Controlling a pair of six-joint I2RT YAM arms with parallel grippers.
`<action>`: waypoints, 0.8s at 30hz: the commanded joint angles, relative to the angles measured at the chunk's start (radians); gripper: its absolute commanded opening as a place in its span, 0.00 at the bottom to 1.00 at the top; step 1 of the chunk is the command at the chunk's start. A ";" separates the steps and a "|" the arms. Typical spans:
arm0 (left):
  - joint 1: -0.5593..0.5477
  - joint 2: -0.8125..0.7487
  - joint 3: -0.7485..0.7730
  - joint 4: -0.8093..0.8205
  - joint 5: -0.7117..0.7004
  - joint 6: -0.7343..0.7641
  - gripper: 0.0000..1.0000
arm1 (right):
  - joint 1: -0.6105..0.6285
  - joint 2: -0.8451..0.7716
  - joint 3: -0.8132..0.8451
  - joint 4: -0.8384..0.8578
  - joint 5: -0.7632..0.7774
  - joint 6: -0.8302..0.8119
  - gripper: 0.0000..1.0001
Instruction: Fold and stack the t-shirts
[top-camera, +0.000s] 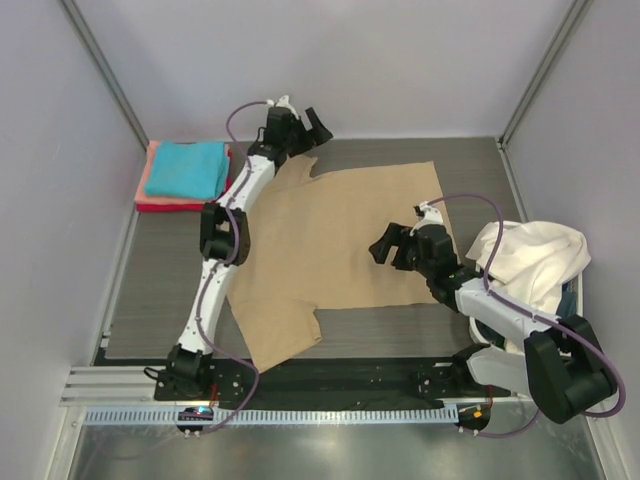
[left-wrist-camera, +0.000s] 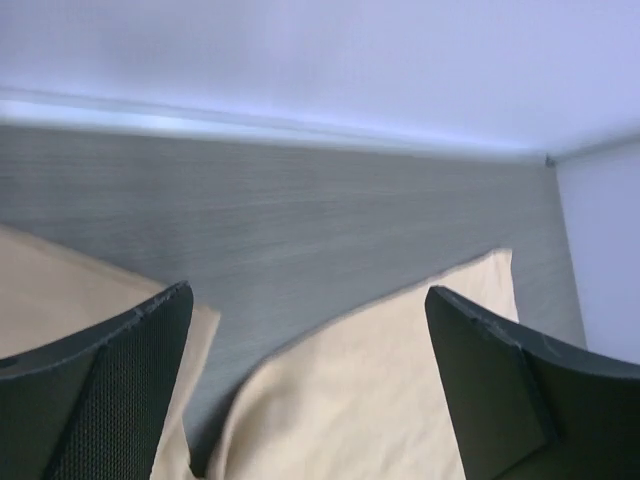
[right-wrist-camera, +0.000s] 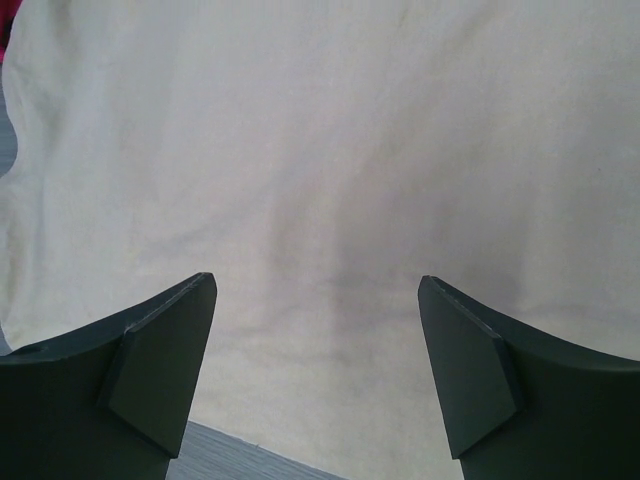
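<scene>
Large tan cotton t-shirt (top-camera: 345, 235) is lying flat; likely limp, light, suiting edge-pinching.
Pincers: left gripper (top-camera: 318, 128), right gripper (top-camera: 385, 248) are gaping, empty.

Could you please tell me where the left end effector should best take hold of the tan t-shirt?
Probably the far edge beside the sleeve, from above: the tan t-shirt lies flat on the table, so only an edge offers cloth to pinch, and the open left end effector hovers there.
</scene>
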 joint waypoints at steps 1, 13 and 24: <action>-0.034 -0.235 -0.167 -0.008 0.044 0.068 1.00 | 0.004 -0.049 0.059 -0.001 0.017 0.001 0.89; -0.089 -1.259 -1.318 -0.368 -0.472 0.082 1.00 | 0.004 -0.094 0.300 -0.437 0.394 0.024 0.91; -0.638 -1.746 -1.736 -0.836 -0.584 -0.391 0.87 | 0.002 -0.228 0.309 -0.674 0.453 0.110 0.91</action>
